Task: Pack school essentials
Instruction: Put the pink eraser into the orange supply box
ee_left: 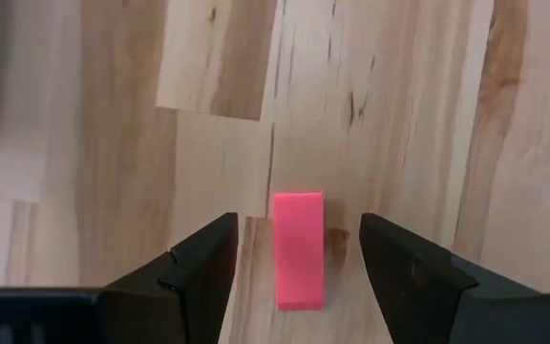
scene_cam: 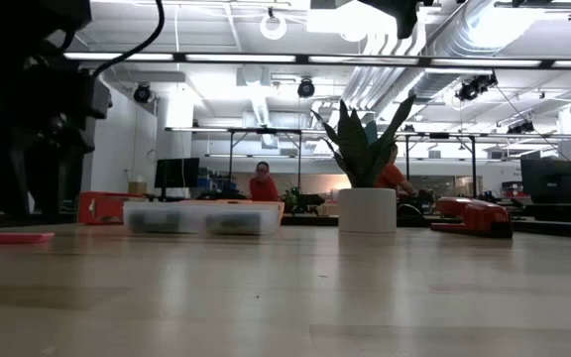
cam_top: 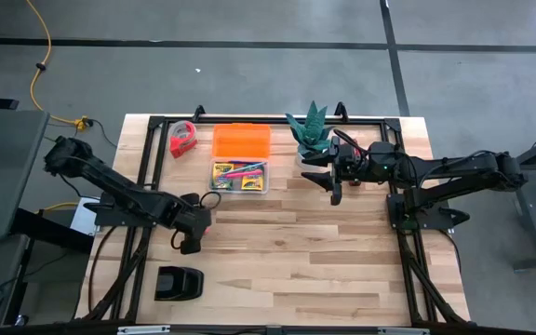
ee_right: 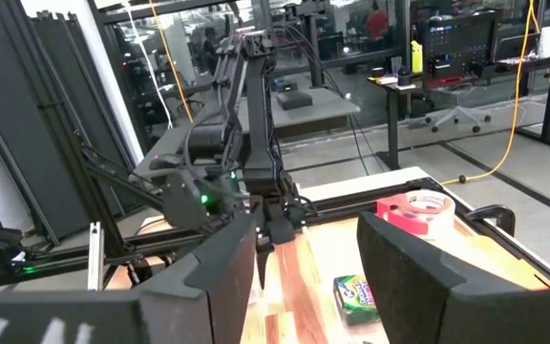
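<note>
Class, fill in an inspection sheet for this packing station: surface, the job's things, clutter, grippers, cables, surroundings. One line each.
Surface: wooden table, bare at the front.
Job's things: clear bin holding crayon boxes and pens; pink eraser lying flat on the wood.
Clutter: red tape dispenser, orange lid, potted plant, black object.
Grippers: left gripper open, fingers either side of the eraser; right gripper open, beside the plant.
Cables: yellow cable on the floor.
Surroundings: people in red, far behind the table.
</note>
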`<state>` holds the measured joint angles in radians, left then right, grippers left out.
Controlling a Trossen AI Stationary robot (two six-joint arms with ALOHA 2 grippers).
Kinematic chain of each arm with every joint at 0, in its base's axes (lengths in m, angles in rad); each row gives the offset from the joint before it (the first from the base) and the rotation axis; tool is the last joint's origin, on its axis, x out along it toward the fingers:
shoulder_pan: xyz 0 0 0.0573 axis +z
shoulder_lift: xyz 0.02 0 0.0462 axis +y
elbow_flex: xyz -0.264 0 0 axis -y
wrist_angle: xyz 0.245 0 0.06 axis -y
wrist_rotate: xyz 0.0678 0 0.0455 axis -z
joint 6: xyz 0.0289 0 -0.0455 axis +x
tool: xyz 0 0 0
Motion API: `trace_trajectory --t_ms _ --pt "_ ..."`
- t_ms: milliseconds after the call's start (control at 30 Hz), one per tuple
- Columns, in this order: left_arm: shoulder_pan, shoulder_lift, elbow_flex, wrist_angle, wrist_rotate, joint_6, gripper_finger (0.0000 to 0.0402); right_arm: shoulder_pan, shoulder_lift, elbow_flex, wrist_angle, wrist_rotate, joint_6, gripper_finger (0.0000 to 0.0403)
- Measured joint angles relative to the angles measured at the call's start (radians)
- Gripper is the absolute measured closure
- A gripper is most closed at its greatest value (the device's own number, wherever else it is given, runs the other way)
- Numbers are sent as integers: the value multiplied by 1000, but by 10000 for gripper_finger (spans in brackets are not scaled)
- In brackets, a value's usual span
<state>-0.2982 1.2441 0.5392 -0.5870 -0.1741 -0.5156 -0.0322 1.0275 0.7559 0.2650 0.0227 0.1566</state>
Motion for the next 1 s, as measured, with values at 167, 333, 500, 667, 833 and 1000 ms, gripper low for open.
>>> trace_trajectory --t_ms 167,333,500,667,833,1000 --pt "-6 72 0 11 14 -6 190 0 0 0 -6 0 0 224" --pt "-6 132 6 11 17 -34 190 0 0 0 -17 0 1 224" --pt "-6 142 7 10 29 -53 206 0 0 0 -21 0 2 224" --pt "-6 139 5 12 38 -51 261 0 0 0 -22 0 2 224" --pt "-6 139 5 15 39 -50 317 0 0 0 -21 0 2 224" --pt "-6 139 9 11 40 -47 338 0 0 0 -21 0 2 224"
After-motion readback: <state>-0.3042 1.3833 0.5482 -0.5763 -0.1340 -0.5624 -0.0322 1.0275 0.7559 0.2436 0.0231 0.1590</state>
